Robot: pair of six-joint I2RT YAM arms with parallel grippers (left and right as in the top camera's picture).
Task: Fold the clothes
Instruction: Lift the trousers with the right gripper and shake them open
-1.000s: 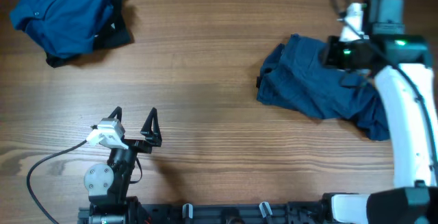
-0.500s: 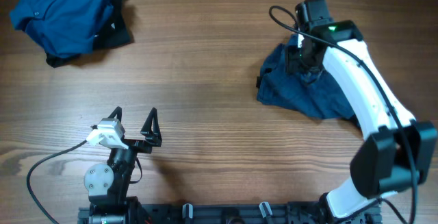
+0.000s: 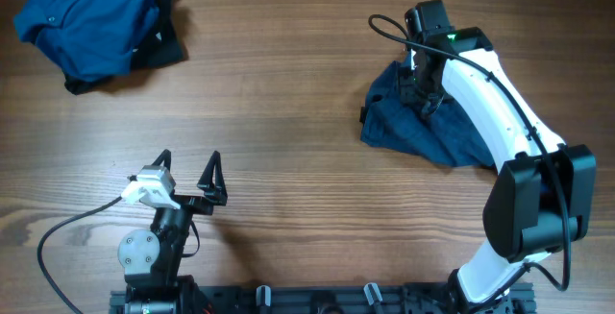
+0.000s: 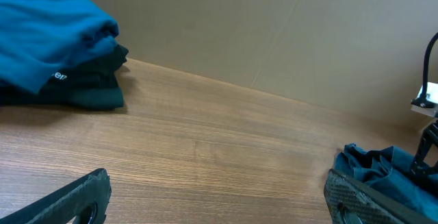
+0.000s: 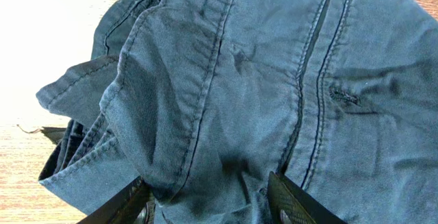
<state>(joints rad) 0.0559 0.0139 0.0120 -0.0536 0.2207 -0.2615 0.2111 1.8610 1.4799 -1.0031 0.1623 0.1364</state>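
Note:
The dark navy shorts (image 3: pixel 437 132) lie crumpled at the right of the table and show at the right edge of the left wrist view (image 4: pixel 383 172). Seams and a pocket slit of the shorts (image 5: pixel 260 80) fill the right wrist view. My right gripper (image 3: pixel 423 88) hovers above their far left part. Its jaws stand partly open, and a raised fold sits below them (image 5: pixel 209 200). The brighter blue shirt (image 3: pixel 86 16) lies bunched at the far left corner. My left gripper (image 3: pixel 187 165) rests wide open near the front left, with only bare wood between its fingers (image 4: pixel 219 196).
A black garment (image 3: pixel 165 50) lies under the shirt pile, with its edge showing (image 4: pixel 96 90). The right arm's cable (image 3: pixel 384 26) loops above the shorts. Bare wooden table (image 3: pixel 279 112) spans the middle.
The right arm has swung from the shorts' far right end to their far left part. Its gripper now sits lower, above the cloth. The left arm has not moved.

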